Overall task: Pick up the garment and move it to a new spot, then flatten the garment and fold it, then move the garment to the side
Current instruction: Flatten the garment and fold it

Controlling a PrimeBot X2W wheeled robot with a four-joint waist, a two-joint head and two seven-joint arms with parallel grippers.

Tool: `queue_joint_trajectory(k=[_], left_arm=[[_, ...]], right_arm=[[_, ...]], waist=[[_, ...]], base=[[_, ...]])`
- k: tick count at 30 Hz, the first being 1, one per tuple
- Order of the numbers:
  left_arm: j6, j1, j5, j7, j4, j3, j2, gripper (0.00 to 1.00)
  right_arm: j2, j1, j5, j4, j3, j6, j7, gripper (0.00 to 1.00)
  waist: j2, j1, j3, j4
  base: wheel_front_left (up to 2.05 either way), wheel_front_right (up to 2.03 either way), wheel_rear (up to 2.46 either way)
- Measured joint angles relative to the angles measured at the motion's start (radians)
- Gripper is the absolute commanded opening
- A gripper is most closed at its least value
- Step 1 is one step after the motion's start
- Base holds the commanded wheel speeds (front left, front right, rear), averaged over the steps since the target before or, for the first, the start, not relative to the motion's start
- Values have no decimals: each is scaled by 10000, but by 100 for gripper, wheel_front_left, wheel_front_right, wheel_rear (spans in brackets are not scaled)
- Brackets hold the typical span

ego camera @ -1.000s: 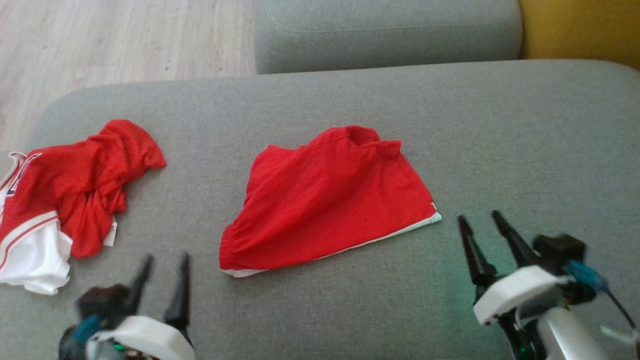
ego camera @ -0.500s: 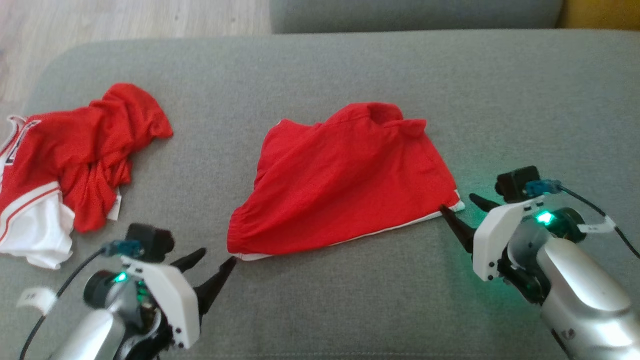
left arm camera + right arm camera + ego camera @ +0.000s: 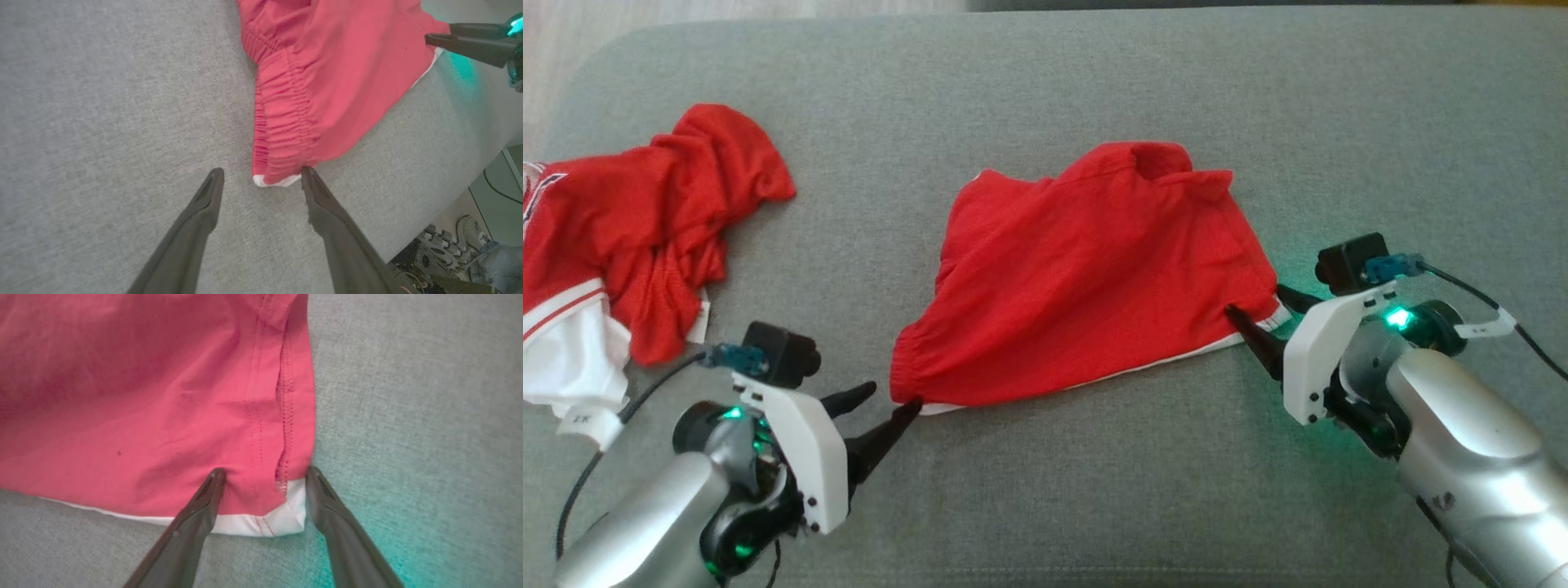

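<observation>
With fingers (image 3: 882,433) of left gripper (image 3: 894,394) and right gripper (image 3: 1254,298) wide and empty, bracketed near corners of crumpled red mesh shorts (image 3: 1086,278) on grey sofa cushion (image 3: 1045,506). Best closed only after scooping under all layers.

My left gripper (image 3: 261,175) stands wide apart, tips straddling the white-edged corner of the red shorts (image 3: 327,81) on the grey cushion (image 3: 102,102). One finger (image 3: 322,204) touches the fabric. The right gripper (image 3: 439,34) sits at the far corner, seemingly touching it.
</observation>
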Motion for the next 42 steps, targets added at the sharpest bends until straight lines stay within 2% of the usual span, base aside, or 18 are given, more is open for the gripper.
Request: queue_joint_trajectory(k=[7,12,13,14,15,16,17,25,31,37,39,40,42], left_arm=[[0,-564,-821,-439,236,-1266,311,100],[0,-1032,-1195,-805,614,-1868,460,100],[0,-1115,-1267,-880,660,-2000,477,100],[0,-1190,-1348,-903,708,-2132,487,87],[0,-1244,-1415,-995,752,-2228,487,49],[-2,-1309,-1484,-1074,802,-2374,495,20],[-2,-1361,-1551,-1114,848,-2493,504,0],[-2,-1604,-2098,-1894,861,-3137,836,0],[-2,-1883,-2669,-2414,-40,-3162,1392,0],[-2,-3917,-2742,-1931,-282,-3007,1634,0],[-2,-4910,-2721,-1676,8,-2874,1471,0],[-2,-4910,-2721,-1676,8,-2874,1471,0],[0,-5916,-2723,-1402,454,-2658,1158,0]], right_arm=[[4,-472,566,249,637,0,-167,95],[2,-723,913,378,1045,0,-349,84],[0,-760,999,395,1116,0,-355,76],[0,-823,1076,418,1221,0,-357,58],[0,-863,1174,430,1321,0,-357,38],[2,-869,1262,435,1404,0,-376,9],[12,-866,1340,447,1524,2,-443,0],[-40,-790,1988,466,2119,0,-1147,0],[-541,-789,3095,-656,1845,2,-1946,0],[-1308,-1402,4470,-1962,1499,0,-1427,0],[-1519,-2126,5007,-2194,1319,2,-986,0],[-1519,-2126,5007,-2194,1319,2,-986,0],[-1624,-3050,5599,-2261,1053,0,-548,0]], waist=[[0,0,195,-108],[0,0,286,-151],[0,0,296,-158],[0,0,301,-163],[0,0,302,-163],[0,0,296,-161],[0,0,282,-157],[0,0,-97,-136],[0,0,-341,-121],[0,0,100,-121],[0,0,410,-131],[0,0,410,-131],[0,0,781,-150]], base=[[0,0,0],[0,0,0],[0,0,0],[0,0,0],[0,0,0],[0,0,0],[0,0,0],[0,0,0],[0,0,0],[0,0,0],[0,0,0],[0,0,0],[0,0,0]])
